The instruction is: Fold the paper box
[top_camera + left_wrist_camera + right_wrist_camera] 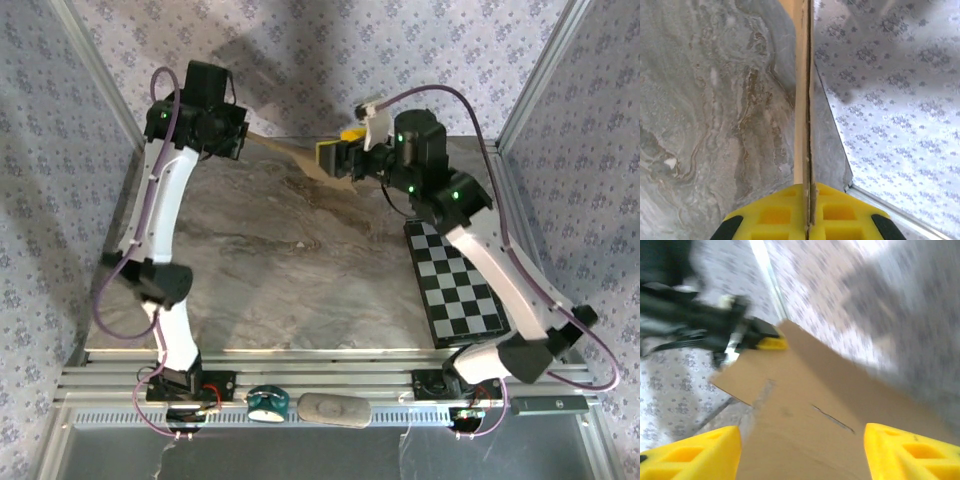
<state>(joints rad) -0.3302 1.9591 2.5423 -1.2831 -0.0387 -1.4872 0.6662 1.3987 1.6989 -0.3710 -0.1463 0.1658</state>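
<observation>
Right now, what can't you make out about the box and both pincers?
- Paper box, top external: mostly hidden behind both arms; fold state unclear.
- Paper box, left wrist: edge-on, clamped in the left pincer.
- Right pincer, right wrist: open in front of the box; motion blur hides contact and creases.

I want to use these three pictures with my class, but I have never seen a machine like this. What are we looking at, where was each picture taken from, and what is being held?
These are two robot arms fixed at the near edge of a marble-patterned table. One picture looks down from above and behind them; the other two come from small cameras on each arm's wrist, so yellow fingers show at the bottom.

The left gripper is shut on the paper box, a flat sheet of tan cardboard held edge-on in its own camera. The right gripper has its fingers apart in front of the sheet, not pinching it. The cardboard spans between the two grippers at the far side.

A black-and-white checkered board lies on the table at the right.
</observation>
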